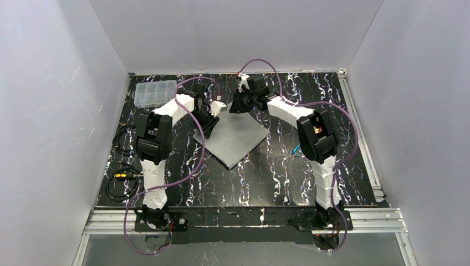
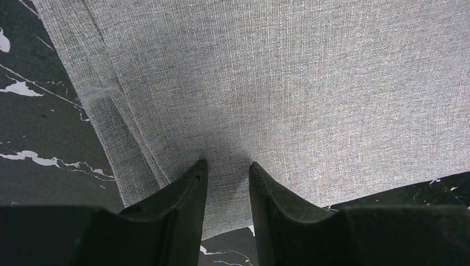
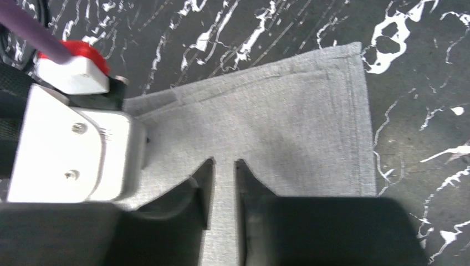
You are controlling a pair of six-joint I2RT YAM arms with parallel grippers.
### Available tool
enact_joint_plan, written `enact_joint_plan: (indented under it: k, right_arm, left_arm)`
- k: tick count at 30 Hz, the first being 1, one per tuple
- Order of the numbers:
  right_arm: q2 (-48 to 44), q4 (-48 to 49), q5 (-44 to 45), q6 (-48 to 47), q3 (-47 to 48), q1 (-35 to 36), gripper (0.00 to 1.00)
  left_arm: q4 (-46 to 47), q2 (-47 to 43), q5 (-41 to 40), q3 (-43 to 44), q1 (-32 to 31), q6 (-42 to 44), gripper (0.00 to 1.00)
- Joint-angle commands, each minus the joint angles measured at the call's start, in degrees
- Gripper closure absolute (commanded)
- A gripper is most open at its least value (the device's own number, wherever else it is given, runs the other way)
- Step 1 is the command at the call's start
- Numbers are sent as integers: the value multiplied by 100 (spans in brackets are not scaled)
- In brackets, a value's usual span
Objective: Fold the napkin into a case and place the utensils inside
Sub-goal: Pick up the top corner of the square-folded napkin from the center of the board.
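Observation:
The light-grey napkin (image 1: 235, 136) lies flat as a diamond on the black marbled table, unfolded. My left gripper (image 1: 209, 126) is down on its left corner. In the left wrist view its jaws (image 2: 227, 164) stand apart, tips resting on the flat cloth (image 2: 277, 72), nothing pinched. My right gripper (image 1: 238, 106) sits at the far corner. Its jaws (image 3: 224, 162) leave only a narrow slit with flat cloth (image 3: 288, 116) showing through it. A blue utensil (image 1: 295, 149) pokes out beside the right arm. An orange-yellow handle also shows by that arm.
A clear plastic compartment box (image 1: 154, 93) stands at the back left. Black cables (image 1: 119, 183) lie along the table's left edge. The left gripper's white body (image 3: 72, 138) is close beside my right fingers. White walls enclose three sides.

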Motion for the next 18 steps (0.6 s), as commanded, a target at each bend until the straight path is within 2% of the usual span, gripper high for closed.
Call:
enact_joint_plan:
  k: [1,2,8,18]
  right_arm:
    - [-186,12,480,-207,246,68,60]
    - [-32,-69,535,-222,414,69,48]
    - [727,-347,614,-264,1372,51,31]
    - [1232,-331,694,-154,1643,56,33]
  left_arm:
    - [56,-109,-96,85,-17,42,68]
    - [63,-117,-91,78,-9,38,68]
    - [56,-151,-105,79,-19,47,68]
    - [73,-147,-78,75,-17,55,68]
